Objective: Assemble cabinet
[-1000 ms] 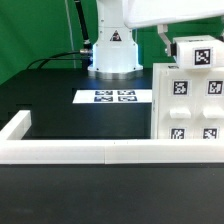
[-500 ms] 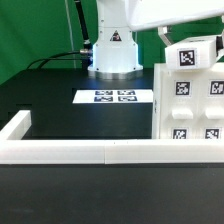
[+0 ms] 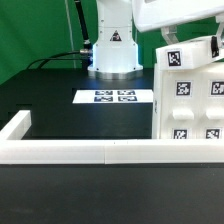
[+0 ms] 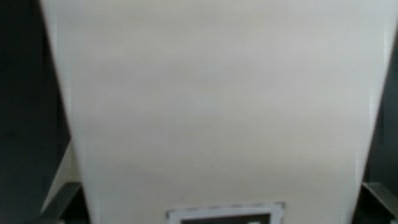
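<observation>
You see the cabinet [image 3: 190,105] standing upright on the black surface [image 3: 60,110] at the exterior view's right, its tagged white face toward the camera and its foot just behind the white rail [image 3: 80,152]. The arm comes down from above onto its top, where a small tagged white part [image 3: 188,56] sits tilted. The tool's jaws are partly open. In the wrist view a tall white panel [image 4: 214,110] fills nearly everything directly under the tool, with one tag's edge [image 4: 226,214] showing at its far end. The marker board [image 3: 113,97] lies flat, well apart from the tool, near the robot base [image 3: 113,50].
</observation>
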You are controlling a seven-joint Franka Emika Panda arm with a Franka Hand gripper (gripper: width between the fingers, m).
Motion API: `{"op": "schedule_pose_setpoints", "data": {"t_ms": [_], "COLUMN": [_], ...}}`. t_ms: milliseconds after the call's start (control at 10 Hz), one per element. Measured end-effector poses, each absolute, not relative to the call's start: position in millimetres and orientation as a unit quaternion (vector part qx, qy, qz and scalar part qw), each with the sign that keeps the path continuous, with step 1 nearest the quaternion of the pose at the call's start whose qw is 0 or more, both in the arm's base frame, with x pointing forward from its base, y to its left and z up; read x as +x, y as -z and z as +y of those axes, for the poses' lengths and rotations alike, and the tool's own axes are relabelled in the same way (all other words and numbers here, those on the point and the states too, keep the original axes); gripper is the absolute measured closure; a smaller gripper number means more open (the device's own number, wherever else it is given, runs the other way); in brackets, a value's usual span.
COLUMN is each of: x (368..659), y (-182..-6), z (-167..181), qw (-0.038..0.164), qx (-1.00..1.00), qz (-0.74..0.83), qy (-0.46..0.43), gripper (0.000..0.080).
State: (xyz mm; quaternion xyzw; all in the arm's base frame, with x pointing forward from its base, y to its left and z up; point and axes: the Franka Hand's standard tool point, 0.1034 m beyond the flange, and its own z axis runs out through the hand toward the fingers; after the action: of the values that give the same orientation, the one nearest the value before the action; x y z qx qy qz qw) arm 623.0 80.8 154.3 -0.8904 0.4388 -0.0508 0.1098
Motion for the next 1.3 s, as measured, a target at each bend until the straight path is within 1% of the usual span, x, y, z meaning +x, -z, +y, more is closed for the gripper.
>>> {"op": "schedule_pose_setpoints", "data": {"t_ms": [100,600,700,1000,1300], "x": [620.7,617.2,617.2,616.8,616.6], "y": [-153.9,-151.8,-151.5,-150.4,-149.1], "z": [80.8,83.0,83.4,83.1,82.7], "qw": [0.116,0.141,0.143,0.14,0.145], "qx": [-0.858,-0.717,-0.68,-0.564,-0.472], "qz": [0.499,0.683,0.719,0.813,0.867], "qy": [0.04,-0.003,-0.012,-0.038,-0.063], "gripper": [0.0243,0.0243,0.0243,0.0243,0.0243]}}
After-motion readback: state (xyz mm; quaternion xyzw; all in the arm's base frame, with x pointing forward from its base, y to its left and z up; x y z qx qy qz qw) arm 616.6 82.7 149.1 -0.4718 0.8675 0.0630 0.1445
